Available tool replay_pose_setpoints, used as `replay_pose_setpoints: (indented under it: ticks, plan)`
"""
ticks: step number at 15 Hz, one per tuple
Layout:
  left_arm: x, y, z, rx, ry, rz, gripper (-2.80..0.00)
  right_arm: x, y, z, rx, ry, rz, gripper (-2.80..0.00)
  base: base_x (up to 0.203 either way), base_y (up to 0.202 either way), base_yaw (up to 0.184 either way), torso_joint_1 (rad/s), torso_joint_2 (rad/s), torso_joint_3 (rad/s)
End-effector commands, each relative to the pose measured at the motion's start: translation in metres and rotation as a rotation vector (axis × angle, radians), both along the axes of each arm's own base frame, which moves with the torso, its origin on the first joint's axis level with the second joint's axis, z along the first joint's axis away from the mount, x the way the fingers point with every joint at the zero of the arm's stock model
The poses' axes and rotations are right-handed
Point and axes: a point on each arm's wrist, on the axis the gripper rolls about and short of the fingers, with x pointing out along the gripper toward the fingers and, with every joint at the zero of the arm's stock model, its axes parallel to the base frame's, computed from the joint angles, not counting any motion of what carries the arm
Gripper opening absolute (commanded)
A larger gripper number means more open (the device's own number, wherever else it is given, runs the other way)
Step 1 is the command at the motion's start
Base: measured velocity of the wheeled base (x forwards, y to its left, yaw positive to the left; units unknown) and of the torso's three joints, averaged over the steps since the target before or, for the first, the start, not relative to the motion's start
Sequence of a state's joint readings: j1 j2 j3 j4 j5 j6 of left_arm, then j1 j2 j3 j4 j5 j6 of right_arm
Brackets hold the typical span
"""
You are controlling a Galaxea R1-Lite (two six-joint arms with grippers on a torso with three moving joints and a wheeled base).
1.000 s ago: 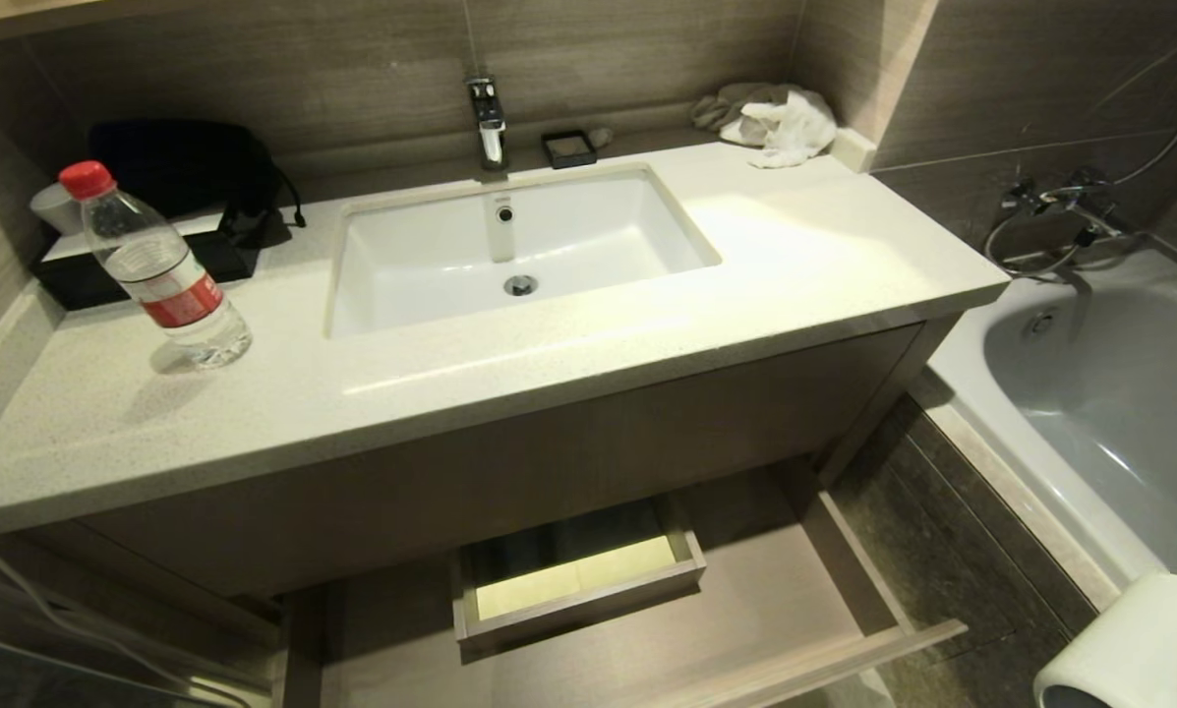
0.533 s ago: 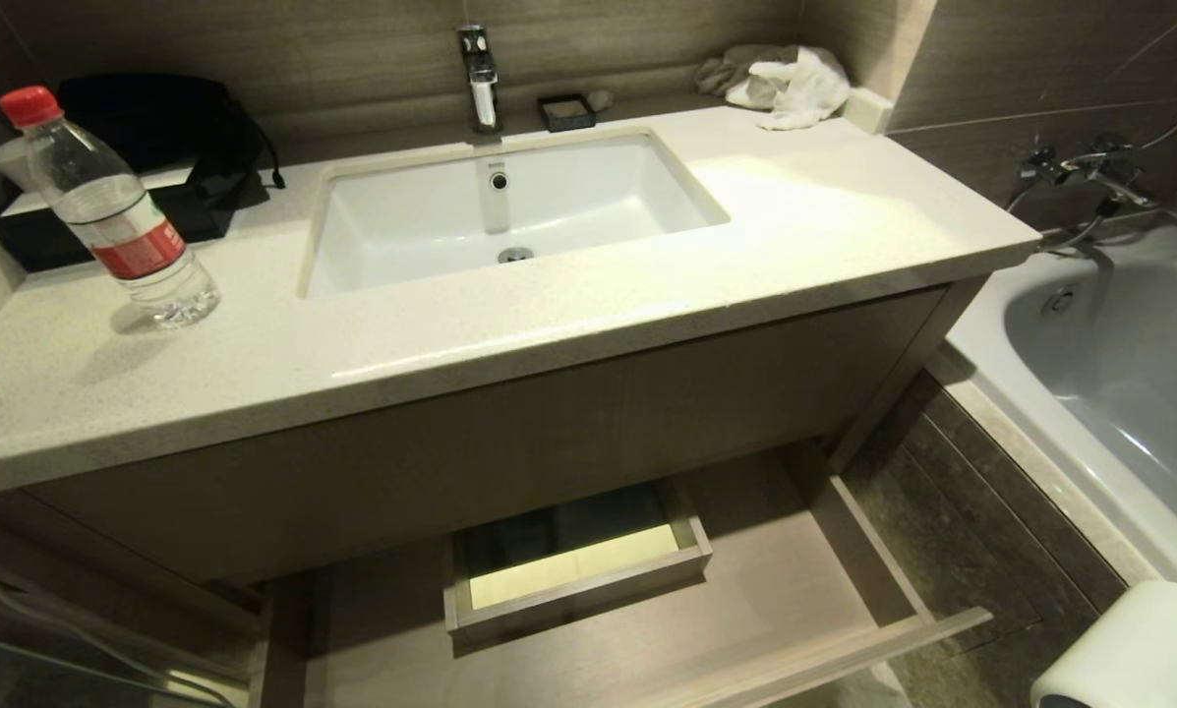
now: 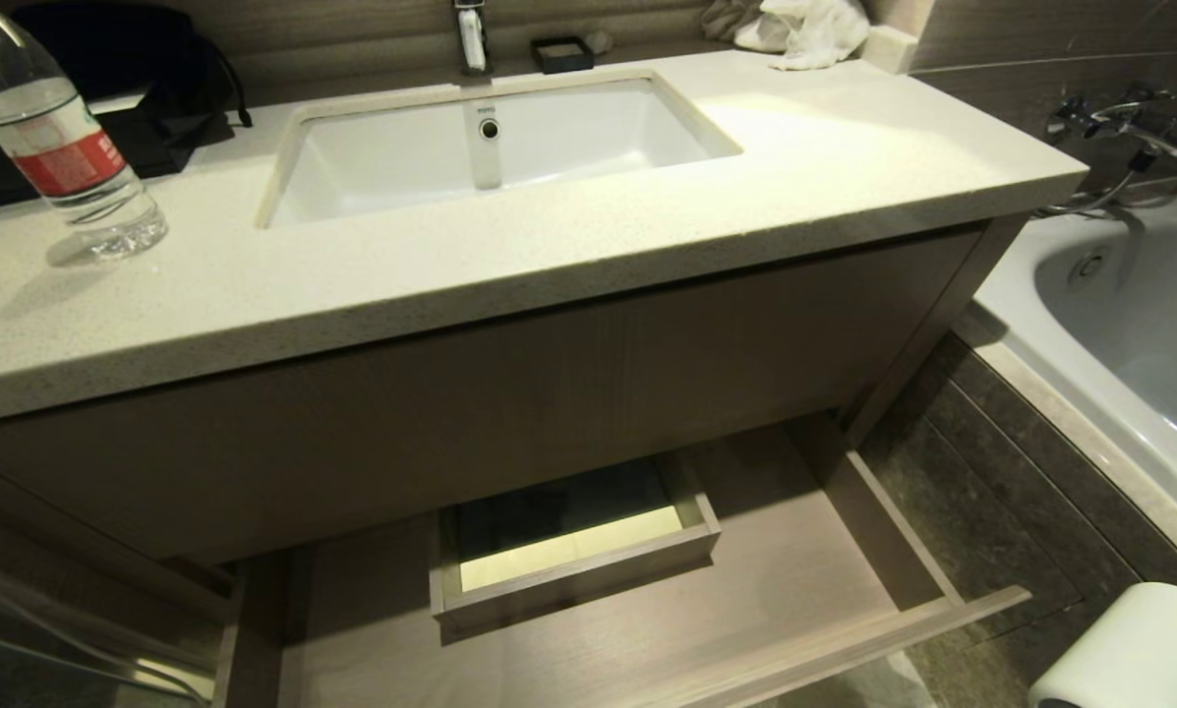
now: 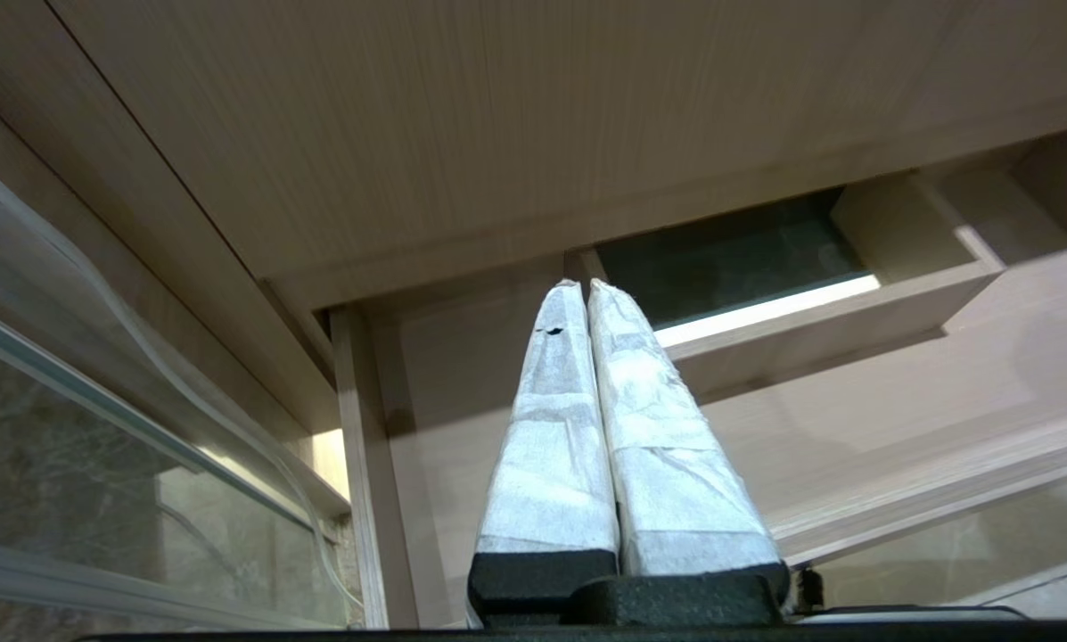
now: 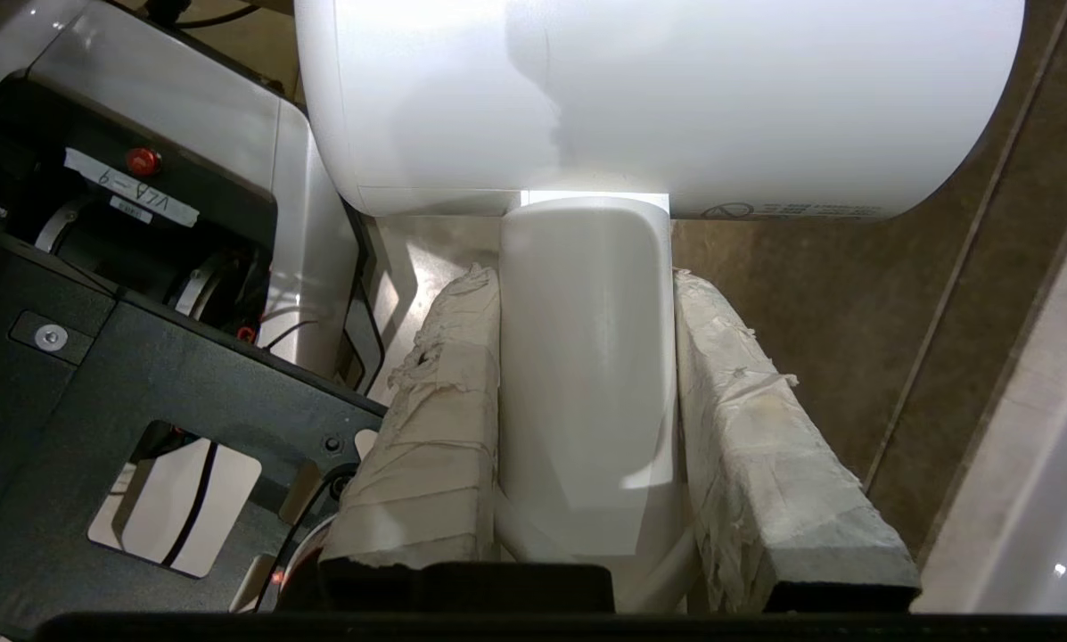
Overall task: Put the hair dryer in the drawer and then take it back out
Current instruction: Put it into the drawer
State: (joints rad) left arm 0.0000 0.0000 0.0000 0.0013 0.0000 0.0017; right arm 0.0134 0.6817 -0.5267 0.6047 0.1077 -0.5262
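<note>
The right gripper (image 5: 586, 392) is clamped on the slim white handle of the white hair dryer (image 3: 1129, 644) with the fat cylindrical barrel, carried low at the robot's right over the dark floor, just beside the open front right corner of the wide shallow light-brown wood-grain drawer (image 3: 824, 590). The risk I see: that bulky barrel could clip the drawer's front panel or its boxed rectangular cutout (image 3: 573, 551) going in, or twist in the pads. The left gripper (image 4: 582, 294) hangs idle, fingers pressed together, and against a second ago the head view has dipped, the pale stone countertop (image 3: 549, 265) sliding up-frame.
</note>
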Motion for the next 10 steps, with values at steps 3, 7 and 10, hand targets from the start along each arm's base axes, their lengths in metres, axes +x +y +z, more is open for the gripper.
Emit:
replay_pose_setpoints:
  ticks: [3,7,10]
  plan:
    - [0.0000,0.0000,0.0001,0.000,-0.001,0.000,-2.80,0.0001,0.0000,-0.0005,-0.004,0.007,0.006,-2.80,0.000,0.000,0.000,-0.178,0.49,0.309]
    - [0.0000,0.0000,0.0001,0.000,-0.001,0.000,-2.80,-0.0002,0.0000,-0.0005,-0.005,0.005,0.007,-2.80,0.000,0.000,0.000,-0.134,0.38,0.247]
    - [0.0000,0.0000,0.0000,0.000,0.000,0.000,-2.80,0.0002,0.0001,0.0003,-0.004,-0.001,0.008,-2.80,0.000,0.000,0.000,-0.021,0.07,0.048]
